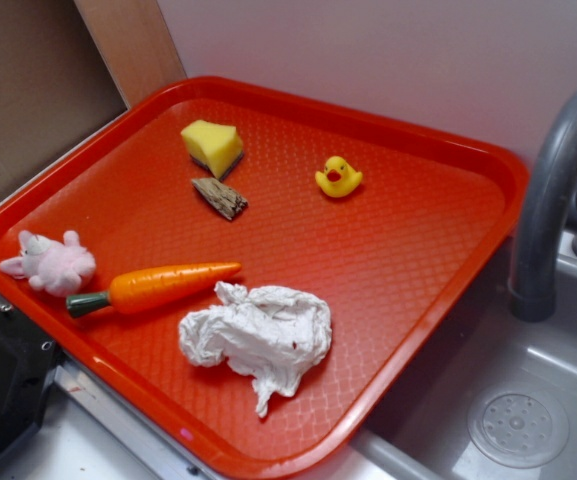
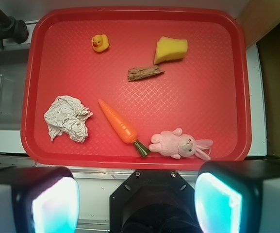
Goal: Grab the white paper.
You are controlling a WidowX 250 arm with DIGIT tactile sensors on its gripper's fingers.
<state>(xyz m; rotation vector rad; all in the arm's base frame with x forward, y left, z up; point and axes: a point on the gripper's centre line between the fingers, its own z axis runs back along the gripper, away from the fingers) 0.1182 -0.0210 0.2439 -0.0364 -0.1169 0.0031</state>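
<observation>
While the gripper (image 2: 137,201) hangs above the near rim of the red tray (image 2: 207,111), its two fingers (image 2: 52,199) stand wide apart with nothing between them — released and well clear of everything on the tray. In the wrist view the white paper (image 2: 68,118) lies crumpled on the tray just to the left of the toy carrot (image 2: 120,124), close beside it but apart from it. In the exterior view the same paper (image 1: 258,335) sits just below and to the right of the carrot (image 1: 163,286), near the tray's front rim, with a thin twisted tail pointing toward that rim.

Taking the carrot as the mark: its green stem end points toward the pink plush bunny (image 2: 178,144), which lies just beside that end. Beyond the carrot's orange tip lies a brown wood chip (image 2: 144,73), and further on the same side a yellow sponge wedge (image 2: 171,50). A yellow rubber duck (image 2: 99,42) stands well apart from the carrot — toward the tray's far rim, on the side nearer the grey sink faucet (image 1: 558,190).
</observation>
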